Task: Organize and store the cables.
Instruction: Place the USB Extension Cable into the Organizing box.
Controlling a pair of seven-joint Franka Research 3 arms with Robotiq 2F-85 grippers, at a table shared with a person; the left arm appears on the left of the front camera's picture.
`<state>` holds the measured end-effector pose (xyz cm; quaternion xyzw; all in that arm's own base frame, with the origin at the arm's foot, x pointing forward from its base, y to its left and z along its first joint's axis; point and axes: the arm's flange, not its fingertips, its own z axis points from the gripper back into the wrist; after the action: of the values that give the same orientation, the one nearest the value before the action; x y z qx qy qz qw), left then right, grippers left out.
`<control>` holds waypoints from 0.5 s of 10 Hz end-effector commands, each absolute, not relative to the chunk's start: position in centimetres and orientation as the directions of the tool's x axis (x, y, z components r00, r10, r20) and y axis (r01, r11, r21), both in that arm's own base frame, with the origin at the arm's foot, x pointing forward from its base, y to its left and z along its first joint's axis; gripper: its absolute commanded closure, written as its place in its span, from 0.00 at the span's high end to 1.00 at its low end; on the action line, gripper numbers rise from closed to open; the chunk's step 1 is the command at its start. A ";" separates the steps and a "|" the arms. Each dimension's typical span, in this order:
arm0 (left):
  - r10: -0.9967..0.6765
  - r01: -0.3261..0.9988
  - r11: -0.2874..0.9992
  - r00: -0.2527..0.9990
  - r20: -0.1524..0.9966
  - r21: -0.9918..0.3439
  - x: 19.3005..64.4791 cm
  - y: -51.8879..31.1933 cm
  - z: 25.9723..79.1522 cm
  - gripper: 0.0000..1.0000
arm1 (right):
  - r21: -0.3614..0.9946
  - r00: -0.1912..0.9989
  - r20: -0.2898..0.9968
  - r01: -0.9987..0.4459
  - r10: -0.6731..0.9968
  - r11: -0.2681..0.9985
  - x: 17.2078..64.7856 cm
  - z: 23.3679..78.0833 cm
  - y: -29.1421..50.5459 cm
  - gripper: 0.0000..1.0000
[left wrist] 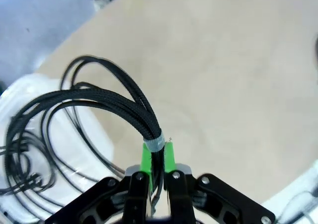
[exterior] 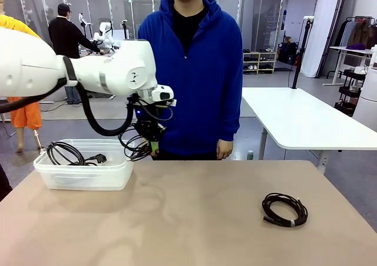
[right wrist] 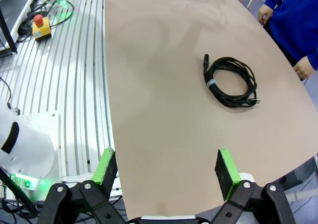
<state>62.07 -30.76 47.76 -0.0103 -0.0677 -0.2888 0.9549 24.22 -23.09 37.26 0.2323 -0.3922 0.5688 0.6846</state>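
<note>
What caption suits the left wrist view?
Left gripper shut on a coiled black braided cable at the translucent plastic bin's edge.

On the tan table (exterior: 188,219) we find a clear plastic bin (exterior: 82,181) at far left, a black coiled cable (exterior: 66,153) inside. At its right edge the left gripper (exterior: 154,150) holds a second black coil (exterior: 135,148); a third black coil (exterior: 284,210) lies near right

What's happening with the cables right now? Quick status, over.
Left gripper shut on a cable coil, held up by the clear bin. Right gripper open, empty. Second coil in the bin, third coil lying on the table. Nothing blocking the bin.
</note>
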 end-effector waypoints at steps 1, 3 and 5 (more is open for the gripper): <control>-0.529 0.533 0.846 0.830 0.176 0.033 59.9 -26.5 47.5 0.11 | -0.113 0.070 0.806 -0.956 0.588 0.269 24.3 37.4 -22.7 1.00; -0.492 0.496 0.867 0.843 0.219 0.039 60.3 -22.3 48.0 0.11 | -0.113 0.070 0.806 -0.956 0.588 0.269 24.3 37.4 -22.7 1.00; -0.403 0.402 0.914 0.880 0.252 0.057 61.6 -18.0 48.1 0.11 | -0.113 0.070 0.806 -0.956 0.588 0.269 24.3 37.4 -22.7 1.00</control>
<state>62.15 -20.05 49.18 0.0052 -0.1156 -0.2207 0.9685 24.22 -23.10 37.26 0.2323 -0.3922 0.5687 0.6847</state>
